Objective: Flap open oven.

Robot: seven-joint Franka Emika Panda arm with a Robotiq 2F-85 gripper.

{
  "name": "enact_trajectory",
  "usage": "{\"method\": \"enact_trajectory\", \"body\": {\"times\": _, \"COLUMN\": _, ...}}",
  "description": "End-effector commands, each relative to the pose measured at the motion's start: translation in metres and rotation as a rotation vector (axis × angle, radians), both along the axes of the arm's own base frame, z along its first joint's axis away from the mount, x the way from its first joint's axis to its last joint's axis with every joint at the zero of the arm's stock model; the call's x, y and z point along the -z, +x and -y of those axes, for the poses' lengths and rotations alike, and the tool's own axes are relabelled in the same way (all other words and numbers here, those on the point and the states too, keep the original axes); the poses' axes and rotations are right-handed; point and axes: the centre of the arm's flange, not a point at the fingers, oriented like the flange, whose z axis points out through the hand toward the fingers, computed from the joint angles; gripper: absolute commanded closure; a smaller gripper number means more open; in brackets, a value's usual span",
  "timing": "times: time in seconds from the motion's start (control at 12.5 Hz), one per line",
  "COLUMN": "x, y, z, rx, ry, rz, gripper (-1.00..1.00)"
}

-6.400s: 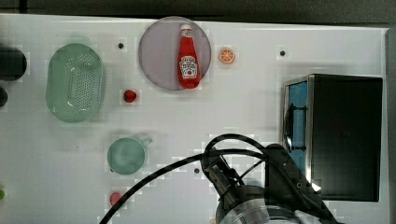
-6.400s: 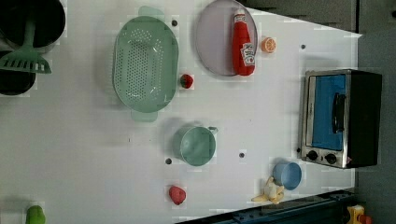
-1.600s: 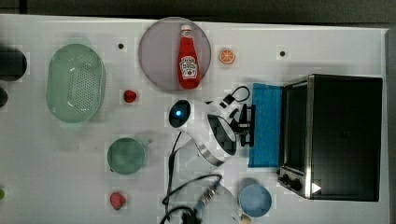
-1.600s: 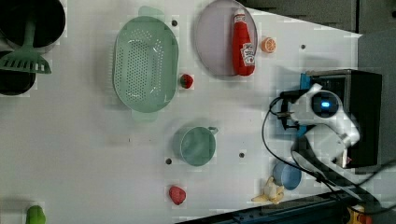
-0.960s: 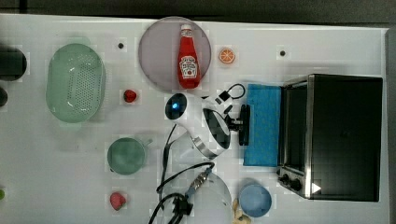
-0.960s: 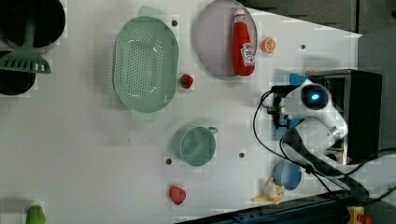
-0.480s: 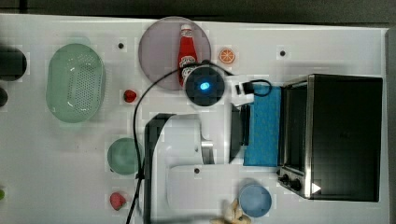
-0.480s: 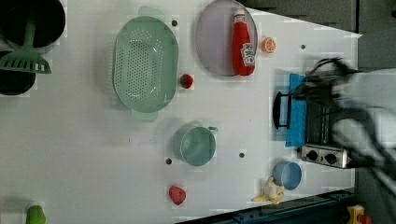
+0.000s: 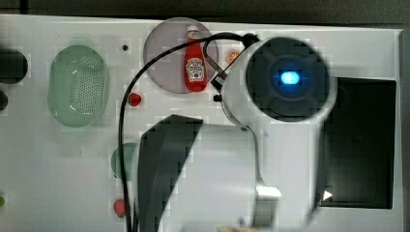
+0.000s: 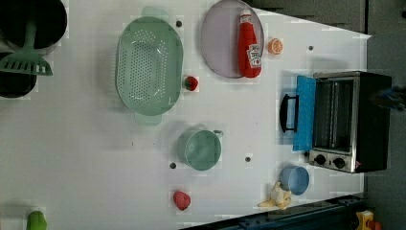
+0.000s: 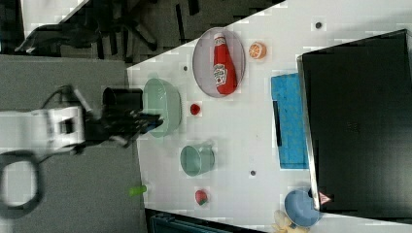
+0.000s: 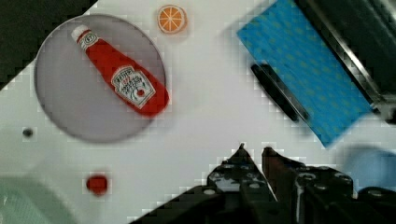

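i see the oven (image 10: pixel 347 122) at the left view's right edge of the counter (image 10: pixel 95 158), its door (image 10: pixel 304 112) already lying flat, long axis along the oven front. my gripper (image 12: pixel 254 151) hangs above and apart from the handle (image 12: pixel 279 92), fingers pressed almost together, holding nothing.

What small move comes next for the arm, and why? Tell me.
Probably none toward the oven: its blue door already lies flapped down flat on the table, handle outward, racks exposed. The hand hangs above bare table, holding nothing. I would just lift it further clear.
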Motion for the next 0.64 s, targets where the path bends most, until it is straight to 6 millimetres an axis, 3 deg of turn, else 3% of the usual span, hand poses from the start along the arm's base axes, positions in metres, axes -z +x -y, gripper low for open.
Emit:
{"method": "enact_trajectory", "body": {"times": 0.08, "x": -0.021, "y": -0.019, "z": 0.0, "rx": 0.066, "ry": 0.012, "rz": -0.131, "gripper": 0.65}}
{"method": "enact_trajectory", "body": {"times": 0.32, "x": -0.037, "y": -0.015, "z": 0.005, "rx": 0.074, "ry": 0.008, "rz": -0.078, "gripper": 0.65}}
{"method": "enact_trajectory", "body": {"times": 0.64, "x": -0.033, "y": -0.013, "z": 0.004, "rx": 0.074, "ry": 0.007, "rz": -0.084, "gripper": 0.65}}
